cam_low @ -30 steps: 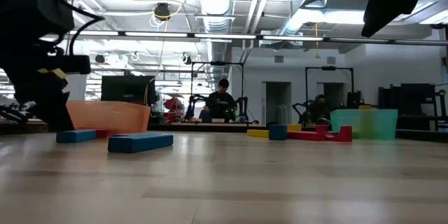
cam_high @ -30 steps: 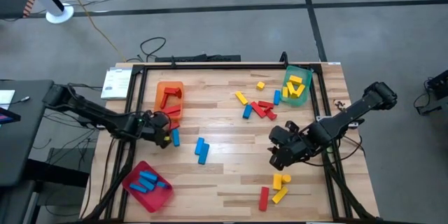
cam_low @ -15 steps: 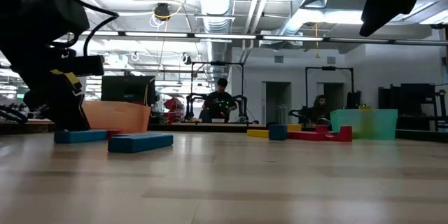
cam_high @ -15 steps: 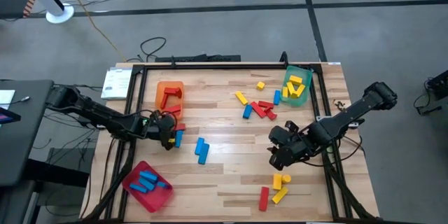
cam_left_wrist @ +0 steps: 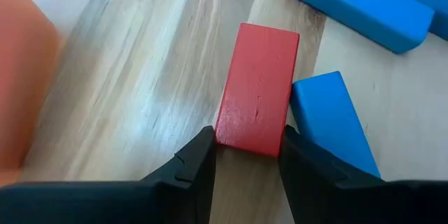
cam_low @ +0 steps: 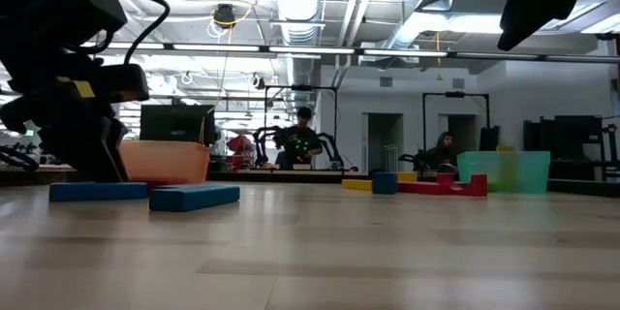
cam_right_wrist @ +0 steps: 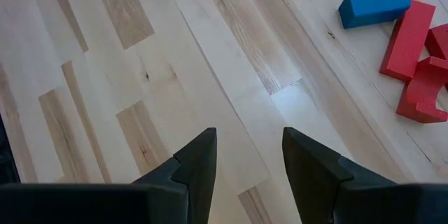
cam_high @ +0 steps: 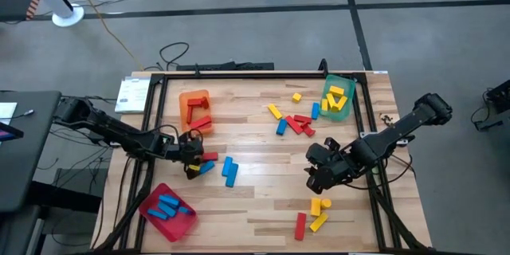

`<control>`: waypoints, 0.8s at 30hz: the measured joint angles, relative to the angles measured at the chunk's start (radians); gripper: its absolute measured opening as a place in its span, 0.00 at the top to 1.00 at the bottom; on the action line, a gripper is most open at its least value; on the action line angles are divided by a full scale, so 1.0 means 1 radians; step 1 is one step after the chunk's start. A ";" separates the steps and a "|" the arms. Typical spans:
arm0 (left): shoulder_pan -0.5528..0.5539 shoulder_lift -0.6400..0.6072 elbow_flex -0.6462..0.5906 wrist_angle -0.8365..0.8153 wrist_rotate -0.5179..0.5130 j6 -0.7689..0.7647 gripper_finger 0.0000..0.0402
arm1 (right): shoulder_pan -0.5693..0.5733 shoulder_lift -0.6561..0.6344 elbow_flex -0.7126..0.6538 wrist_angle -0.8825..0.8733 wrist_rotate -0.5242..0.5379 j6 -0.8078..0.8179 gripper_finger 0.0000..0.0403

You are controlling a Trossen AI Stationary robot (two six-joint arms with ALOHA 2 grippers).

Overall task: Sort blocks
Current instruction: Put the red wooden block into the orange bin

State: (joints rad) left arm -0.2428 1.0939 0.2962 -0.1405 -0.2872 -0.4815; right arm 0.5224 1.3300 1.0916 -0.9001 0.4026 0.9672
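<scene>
Red block [cam_left_wrist: 257,87] end pinched between left gripper [cam_left_wrist: 246,155] fingers, partly hiding blue block [cam_left_wrist: 327,121], right gripper [cam_right_wrist: 248,155] fingers spread above bare bench [cam_right_wrist: 140,77]

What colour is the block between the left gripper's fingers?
Red. The red block sits between the left gripper fingers, clearest in the left wrist view.

**Two dark arms, angular black fingers**

Both arms are matte black and jointed, with chunky housings. The left gripper [cam_high: 194,163] carries a small yellow label, and a black cable loops over its wrist. The right gripper [cam_right_wrist: 246,161] has two blunt, faceted black fingers [cam_right_wrist: 194,162]
</scene>
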 joint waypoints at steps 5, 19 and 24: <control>-0.004 0.000 0.000 0.026 0.062 0.005 0.69 | 0.000 0.000 0.000 0.000 0.000 -0.001 0.55; -0.047 -0.001 0.287 -0.240 -0.035 0.192 0.69 | -0.001 0.000 0.000 0.006 0.000 -0.007 0.55; -0.026 -0.001 0.457 -0.567 -0.234 0.230 0.69 | 0.002 0.000 0.000 0.010 0.000 -0.007 0.55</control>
State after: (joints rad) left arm -0.2688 1.0927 0.7530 -0.7080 -0.5213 -0.2517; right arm 0.5241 1.3300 1.0916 -0.8901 0.4026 0.9602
